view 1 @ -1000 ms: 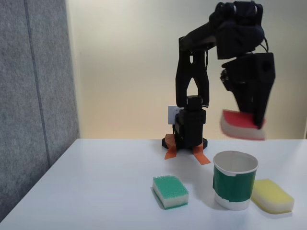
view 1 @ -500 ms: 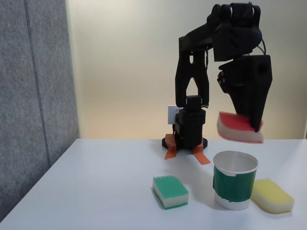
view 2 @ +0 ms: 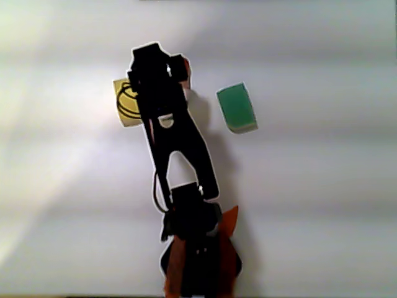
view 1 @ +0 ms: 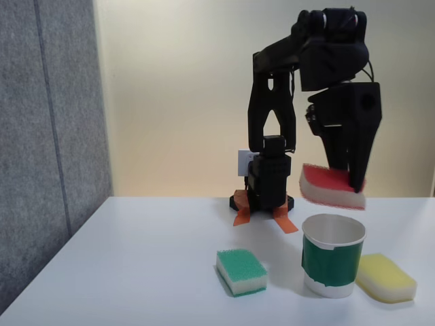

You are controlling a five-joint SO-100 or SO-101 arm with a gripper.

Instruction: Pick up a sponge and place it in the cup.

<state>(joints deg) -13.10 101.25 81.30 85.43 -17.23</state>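
In the fixed view my gripper (view 1: 348,178) hangs in the air, shut on the sponge (view 1: 326,183), which has a red top and a white foam layer and is tilted a little. The sponge hovers just above the rim of the cup (view 1: 332,263), a white cup with a dark green band standing on the table. A small gap separates sponge and rim. In the other view, from above, the black arm (view 2: 180,139) covers the cup and most of the sponge.
A green-topped sponge (view 1: 241,272) (view 2: 236,107) lies left of the cup in the fixed view. A yellow sponge (view 1: 385,277) (view 2: 123,105) lies right of it, close against the cup. The arm's base (view 1: 268,183) stands behind. A grey partition (view 1: 47,136) lines the left side.
The gripper has carried the sponge to the left and slightly lower, staying above the cup's opening.
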